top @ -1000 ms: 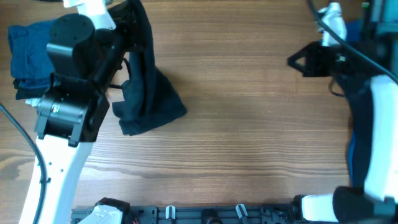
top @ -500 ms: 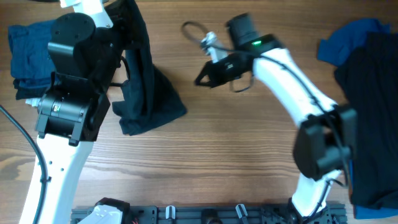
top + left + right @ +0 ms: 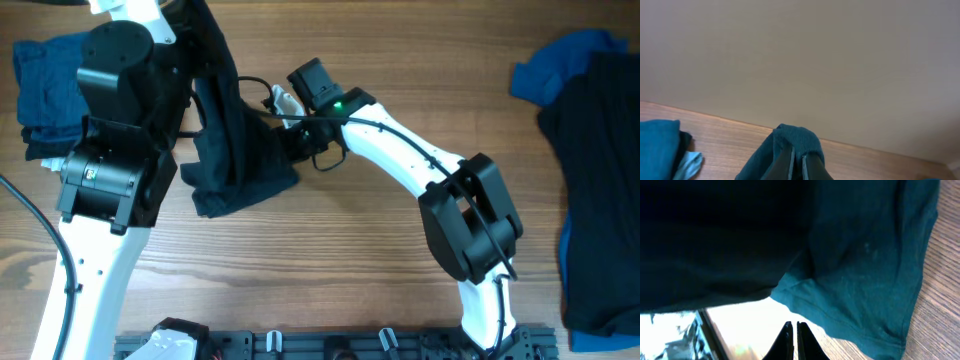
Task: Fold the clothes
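A near-black navy shirt (image 3: 235, 140) hangs from my raised left gripper (image 3: 796, 160), which is shut on a fold of it. Its lower end rests bunched on the table. The cloth wraps over the fingertips in the left wrist view. My right arm reaches across the table to the shirt's right side. The right gripper (image 3: 794, 331) is shut with nothing between its fingers, and it sits just beside the shirt's hem (image 3: 840, 320), apart from it. In the overhead view the right gripper (image 3: 288, 138) is at the shirt's edge.
A folded blue stack of clothes (image 3: 45, 75) lies at the far left, also seen in the left wrist view as blue cloth (image 3: 657, 147). A dark and blue pile (image 3: 590, 160) lies along the right edge. The left arm's body (image 3: 115, 150) stands by the shirt.
My right arm has swung from the right side of the table across to the hanging shirt, its gripper staying shut. The left arm and shirt have hardly moved.
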You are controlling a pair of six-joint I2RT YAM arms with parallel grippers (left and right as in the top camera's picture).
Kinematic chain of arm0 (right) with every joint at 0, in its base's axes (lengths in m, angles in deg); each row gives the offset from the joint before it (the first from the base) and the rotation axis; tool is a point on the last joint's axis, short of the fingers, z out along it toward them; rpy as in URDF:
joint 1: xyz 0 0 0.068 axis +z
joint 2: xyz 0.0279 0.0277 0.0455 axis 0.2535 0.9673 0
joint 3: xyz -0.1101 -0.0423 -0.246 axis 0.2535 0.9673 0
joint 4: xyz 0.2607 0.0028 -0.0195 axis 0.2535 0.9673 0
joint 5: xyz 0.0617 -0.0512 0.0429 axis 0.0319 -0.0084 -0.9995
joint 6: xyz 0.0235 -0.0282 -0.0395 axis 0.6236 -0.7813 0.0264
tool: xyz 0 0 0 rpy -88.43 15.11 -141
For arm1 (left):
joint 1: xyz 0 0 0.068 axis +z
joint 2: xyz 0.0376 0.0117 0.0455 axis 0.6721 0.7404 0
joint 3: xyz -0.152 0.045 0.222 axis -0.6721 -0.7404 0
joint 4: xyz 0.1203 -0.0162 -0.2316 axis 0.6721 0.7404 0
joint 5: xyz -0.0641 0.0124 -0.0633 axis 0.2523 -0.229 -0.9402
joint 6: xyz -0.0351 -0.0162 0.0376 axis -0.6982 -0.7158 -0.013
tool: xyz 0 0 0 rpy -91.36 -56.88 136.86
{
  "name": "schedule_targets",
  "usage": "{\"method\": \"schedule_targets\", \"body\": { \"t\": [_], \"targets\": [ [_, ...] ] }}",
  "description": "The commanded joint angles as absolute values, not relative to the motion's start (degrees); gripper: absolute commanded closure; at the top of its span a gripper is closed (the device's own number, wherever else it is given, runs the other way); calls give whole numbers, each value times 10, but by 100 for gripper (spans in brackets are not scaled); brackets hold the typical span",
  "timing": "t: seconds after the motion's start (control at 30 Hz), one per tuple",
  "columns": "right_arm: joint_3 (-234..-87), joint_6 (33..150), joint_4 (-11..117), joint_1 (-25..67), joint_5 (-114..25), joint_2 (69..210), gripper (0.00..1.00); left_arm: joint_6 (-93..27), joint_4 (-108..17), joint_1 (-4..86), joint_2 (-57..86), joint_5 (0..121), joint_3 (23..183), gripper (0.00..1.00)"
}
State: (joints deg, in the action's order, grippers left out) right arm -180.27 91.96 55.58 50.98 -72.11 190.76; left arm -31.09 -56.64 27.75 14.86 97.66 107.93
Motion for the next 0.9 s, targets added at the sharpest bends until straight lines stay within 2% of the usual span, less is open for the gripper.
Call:
{"method": "schedule_targets", "body": {
  "t": [0.0, 0.1, 0.43, 0.87],
  "targets": [
    [-1797, 1012, 553, 528, -633, 1921, 96, -299, -571, 283, 142, 1012, 1087, 96],
    [-1784, 1055, 538, 541, -583, 1921, 96, -299, -570, 283, 141, 1012, 1087, 96],
    [-1708, 1076, 442, 548, -592, 1921, 96, -299, -565, 283, 139, 1012, 1087, 96],
    [-1669, 1092, 386, 553, -584, 1921, 96, -299, -558, 283, 139, 1012, 1087, 96]
  ]
}}
